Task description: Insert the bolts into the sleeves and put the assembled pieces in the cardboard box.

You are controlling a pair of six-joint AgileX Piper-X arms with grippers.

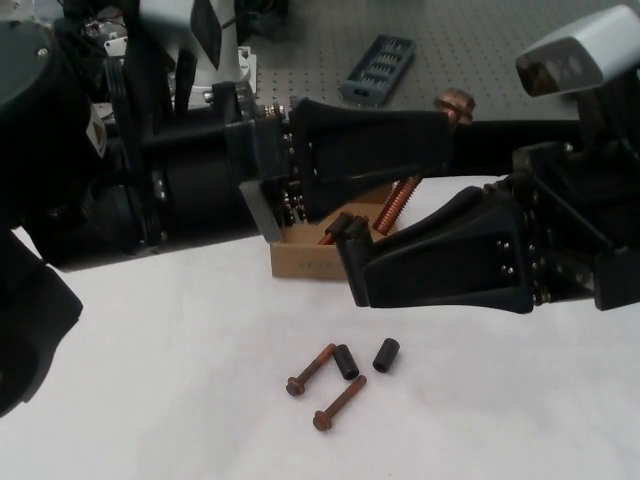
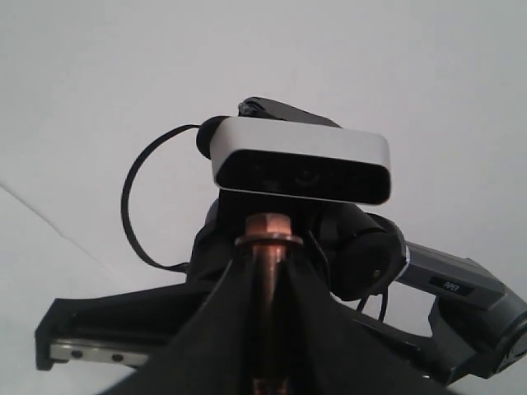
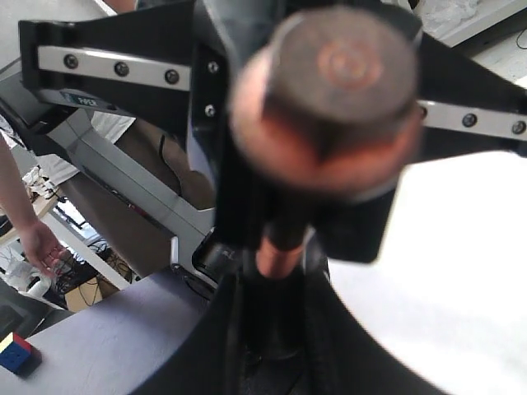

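Note:
My left gripper [image 1: 442,128] comes in from the left and is shut on a copper bolt [image 1: 400,200], whose head [image 1: 455,103] sticks out above the fingers. In the left wrist view the bolt [image 2: 268,239] stands between the dark fingers. My right gripper [image 1: 347,232] comes in from the right, shut on a black sleeve [image 1: 345,226]. The bolt's shaft [image 3: 276,243] runs down toward the right gripper [image 3: 272,329]. Both are above the cardboard box [image 1: 300,264], which holds another bolt [image 1: 328,237]. Two bolts [image 1: 310,370] [image 1: 338,402] and two sleeves [image 1: 346,361] [image 1: 386,355] lie on the white cloth.
A grey-blue ribbed holder [image 1: 378,68] lies on the perforated bench at the back. The white cloth [image 1: 200,400] spreads toward the front around the loose parts. The arms' dark bodies cross above the box.

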